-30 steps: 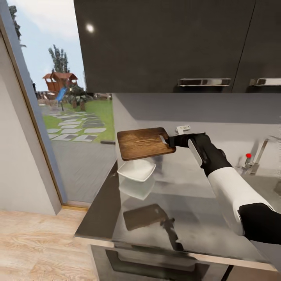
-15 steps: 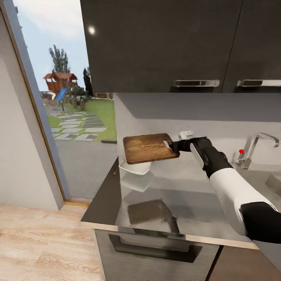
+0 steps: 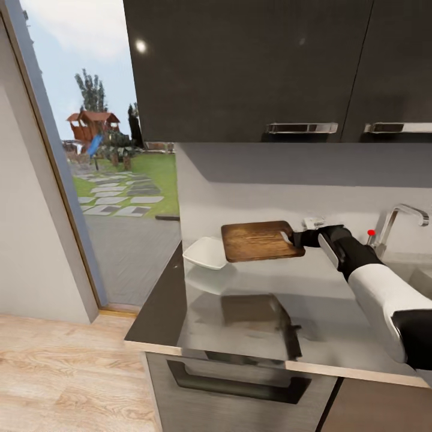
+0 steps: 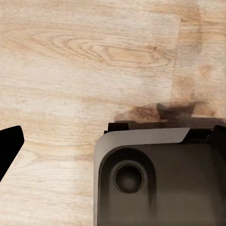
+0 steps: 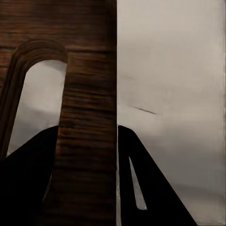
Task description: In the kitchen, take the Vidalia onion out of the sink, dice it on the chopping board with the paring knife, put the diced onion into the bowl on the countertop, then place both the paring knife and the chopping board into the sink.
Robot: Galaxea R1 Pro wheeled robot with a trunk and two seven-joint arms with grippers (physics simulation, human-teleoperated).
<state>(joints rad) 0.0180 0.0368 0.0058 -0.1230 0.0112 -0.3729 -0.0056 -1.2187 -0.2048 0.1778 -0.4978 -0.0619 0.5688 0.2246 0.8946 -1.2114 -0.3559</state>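
My right gripper is shut on the handle end of the brown chopping board and holds it level above the dark countertop. In the right wrist view the two black fingers clamp the board beside its handle slot, gripper. The white bowl sits on the countertop just left of the board, its inside visible from here. The chrome tap with a red knob stands at the far right by the sink's edge. The onion and the paring knife are out of view. My left gripper hangs over the floor.
Dark wall cabinets hang above the counter. A tall glass door and grey wall stand to the left, with pale wood floor below. The left wrist view looks down on the floor planks and the robot's dark base.
My right arm has carried the board to the right, from over the bowl toward the tap, and a little lower. The bowl now shows uncovered. The camera shifted slightly early on.
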